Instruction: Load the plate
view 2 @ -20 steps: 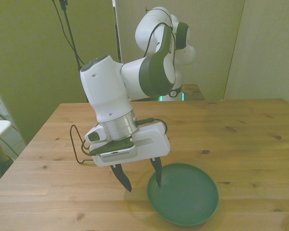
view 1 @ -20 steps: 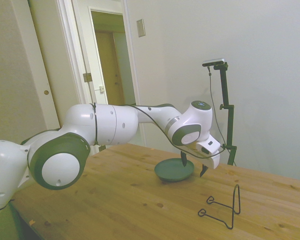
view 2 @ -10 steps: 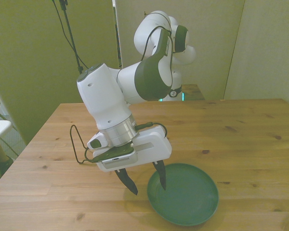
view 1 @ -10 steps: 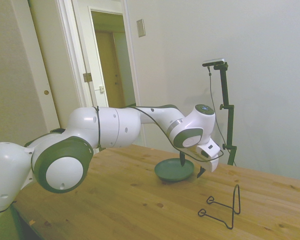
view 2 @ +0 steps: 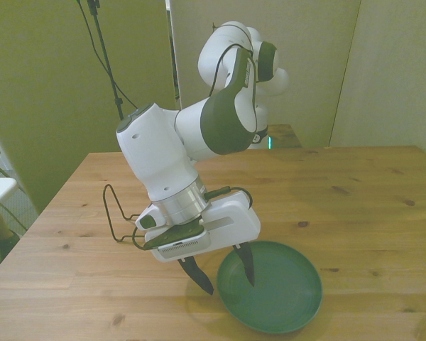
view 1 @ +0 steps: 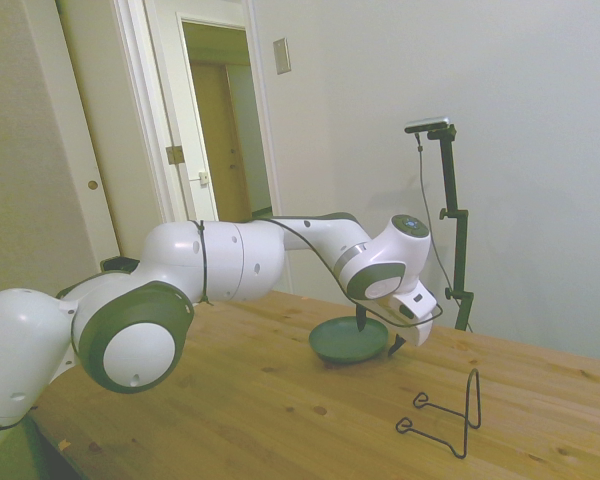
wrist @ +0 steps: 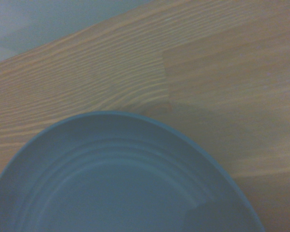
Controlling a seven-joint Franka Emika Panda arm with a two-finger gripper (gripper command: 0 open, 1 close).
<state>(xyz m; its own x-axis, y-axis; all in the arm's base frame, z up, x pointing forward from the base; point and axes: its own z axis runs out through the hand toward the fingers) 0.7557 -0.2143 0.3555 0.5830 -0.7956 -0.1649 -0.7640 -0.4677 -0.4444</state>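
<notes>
We see the plate (view 2: 270, 285) flat on the table (view 2: 355, 199) near its front edge; gripper (view 2: 227, 273) spread wide, empty, straddling its rim; stiff, likely slick and breakable; pinch that rim.

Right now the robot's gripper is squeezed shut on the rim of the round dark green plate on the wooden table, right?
Not quite. The gripper is open, not squeezed shut: in the front view one finger hangs inside the round dark green plate and the other outside its rim. The plate does lie on the wooden table.
</notes>
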